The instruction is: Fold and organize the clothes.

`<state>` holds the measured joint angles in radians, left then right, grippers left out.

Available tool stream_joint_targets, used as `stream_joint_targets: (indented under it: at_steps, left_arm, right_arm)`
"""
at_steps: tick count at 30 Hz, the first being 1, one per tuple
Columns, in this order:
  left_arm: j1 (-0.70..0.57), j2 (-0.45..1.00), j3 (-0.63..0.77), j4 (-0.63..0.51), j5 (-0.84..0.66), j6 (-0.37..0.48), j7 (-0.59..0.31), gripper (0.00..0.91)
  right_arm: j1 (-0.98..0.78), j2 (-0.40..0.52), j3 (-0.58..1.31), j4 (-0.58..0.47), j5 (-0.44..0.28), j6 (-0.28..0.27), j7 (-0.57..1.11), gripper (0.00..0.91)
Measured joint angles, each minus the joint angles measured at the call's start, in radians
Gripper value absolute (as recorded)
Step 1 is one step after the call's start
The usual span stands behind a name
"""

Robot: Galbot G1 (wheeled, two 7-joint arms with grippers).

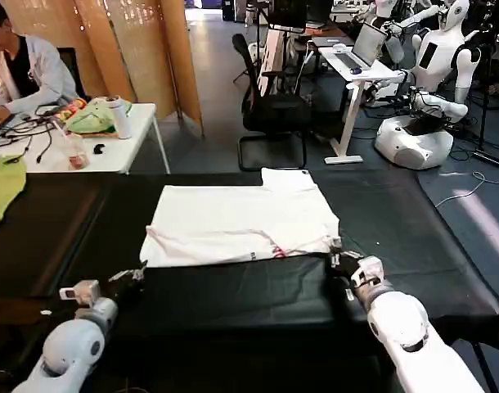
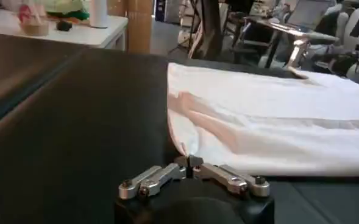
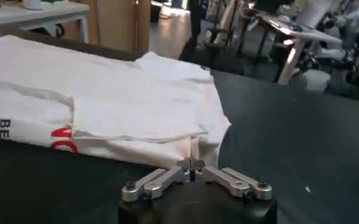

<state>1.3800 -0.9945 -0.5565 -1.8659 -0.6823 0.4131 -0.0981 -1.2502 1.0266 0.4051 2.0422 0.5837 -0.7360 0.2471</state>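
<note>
left gripper [image 2: 189,161] pinches T-shirt [image 1: 245,223] corner | right gripper [image 3: 192,162] pinches hem; red print there

The head camera looked down on the worktop [image 1: 233,295]; both wrist cameras sat low, sharing the T-shirt [image 1: 241,223].

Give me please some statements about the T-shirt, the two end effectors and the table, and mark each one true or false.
1. The white T-shirt lies on the black table. True.
2. The left end effector holds the shirt's collar. False: it is shut at the near left corner of the shirt.
3. The right end effector is shut at the near right corner. True.
4. The shirt hangs over the table's edge. False: it lies wholly on the table.
5. Red and black print shows along the shirt's near edge. True.
</note>
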Motion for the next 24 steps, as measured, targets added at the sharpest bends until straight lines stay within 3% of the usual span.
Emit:
stream_joint_targets:
  at_steps: [3,13,24]
  left_arm:
    - [0.027,0.024,-0.007,-0.034,0.017,0.007,-0.007,0.0]
    - [0.157,0.074,-0.049,-0.155,0.081,0.023,-0.012,0.0]
    - [0.27,0.094,-0.084,-0.196,0.151,0.034,-0.005,0.0]
  right_arm:
    - [-0.044,-0.002,0.023,0.052,0.033,0.0,0.037,0.0]
    - [-0.223,0.021,0.101,0.178,0.04,0.0,0.069,0.0]
    - [-0.344,0.079,0.107,0.204,-0.002,0.0,0.065,0.0]
